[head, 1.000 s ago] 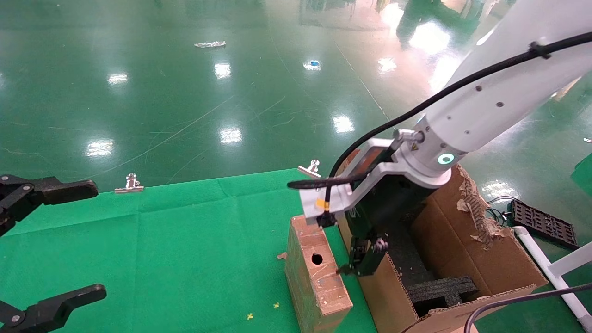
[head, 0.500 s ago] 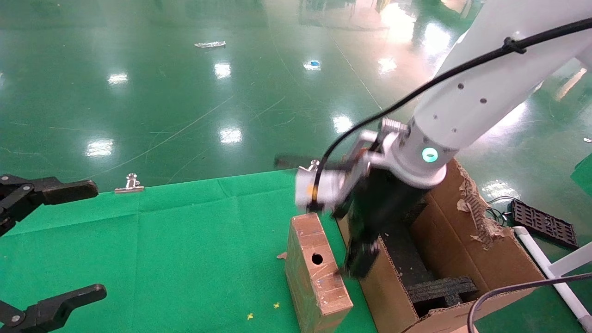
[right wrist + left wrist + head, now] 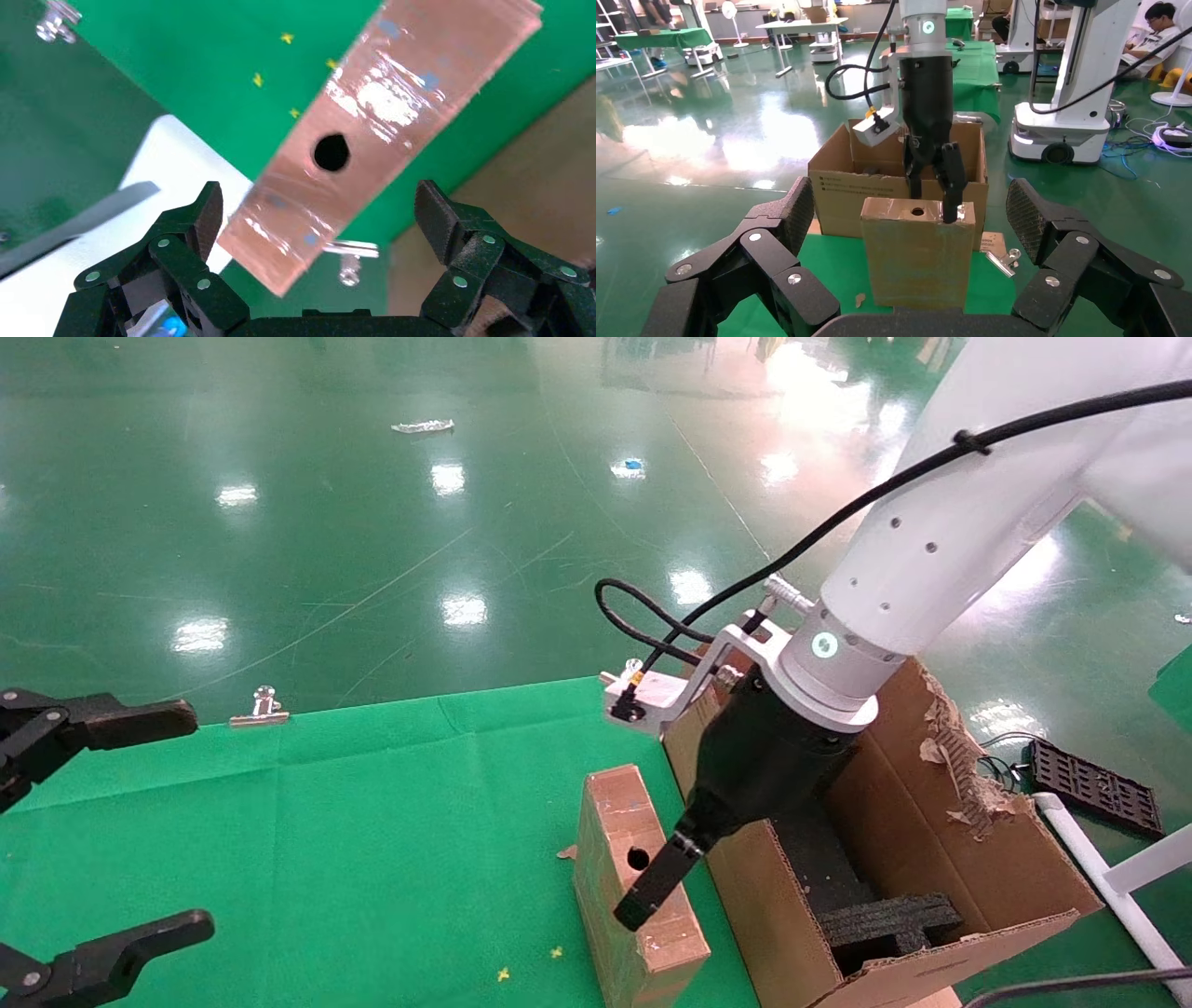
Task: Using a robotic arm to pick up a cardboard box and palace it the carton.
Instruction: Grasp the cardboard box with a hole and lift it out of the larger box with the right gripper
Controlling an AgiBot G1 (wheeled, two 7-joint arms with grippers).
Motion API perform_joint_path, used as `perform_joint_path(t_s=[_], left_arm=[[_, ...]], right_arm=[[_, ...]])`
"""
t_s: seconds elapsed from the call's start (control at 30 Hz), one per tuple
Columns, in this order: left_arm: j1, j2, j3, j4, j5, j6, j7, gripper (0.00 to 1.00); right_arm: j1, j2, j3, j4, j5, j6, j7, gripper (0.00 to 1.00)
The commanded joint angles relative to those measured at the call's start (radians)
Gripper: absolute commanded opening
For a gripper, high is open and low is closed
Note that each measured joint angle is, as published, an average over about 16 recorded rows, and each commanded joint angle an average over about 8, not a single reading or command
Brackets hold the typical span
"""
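The cardboard box (image 3: 622, 814), a narrow brown slab with a round hole in its top face, stands upright on the green cloth (image 3: 372, 822) just left of the carton (image 3: 941, 859). The robotic arm's right gripper (image 3: 652, 887) hangs open over the box's top, one black finger reaching down past the hole. In the right wrist view the box's taped top (image 3: 365, 133) lies between the spread fingers of the right gripper (image 3: 320, 203), not touched. The left gripper (image 3: 197, 820) stays open at the table's left; its view shows the box (image 3: 916, 260) and carton (image 3: 835, 189) farther off.
Black foam inserts (image 3: 885, 919) sit inside the carton, whose far flap is torn. Binder clips (image 3: 261, 708) hold the cloth's far edge; another clip (image 3: 1003, 261) lies by the box. A black tray (image 3: 1094, 784) and white frame stand at the right.
The right wrist has turned and swung left from the carton's wall, bringing its fingers over the box's top. The camera bracket has shifted slightly up in the head view. The box and left gripper have not moved.
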Motion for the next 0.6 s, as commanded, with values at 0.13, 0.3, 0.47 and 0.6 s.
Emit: perform_joint_path(t_s=[0.13, 0.3, 0.47, 0.6], left_arm=[[0.0, 0.0, 0.0, 0.0, 0.0, 0.0, 0.0, 1.0], [0.0, 0.0, 0.001, 0.0, 0.0, 0.0, 0.0, 0.96], [0.0, 0.0, 0.001, 0.0, -0.001, 0.0, 0.001, 0.42], [0.0, -0.001, 0.001, 0.0, -0.001, -0.001, 0.001, 0.02]], right_arm=[[-0.027, -0.028, -0.01, -0.059, 0.015, 0.012, -0.005, 1.0], [-0.036, -0.057, -0.024, -0.057, -0.012, 0.032, 0.013, 0.46], [-0.037, -0.067, -0.034, -0.025, -0.038, 0.046, 0.036, 0.0], [-0.038, -0.069, -0.044, 0.002, -0.056, 0.055, 0.059, 0.0]])
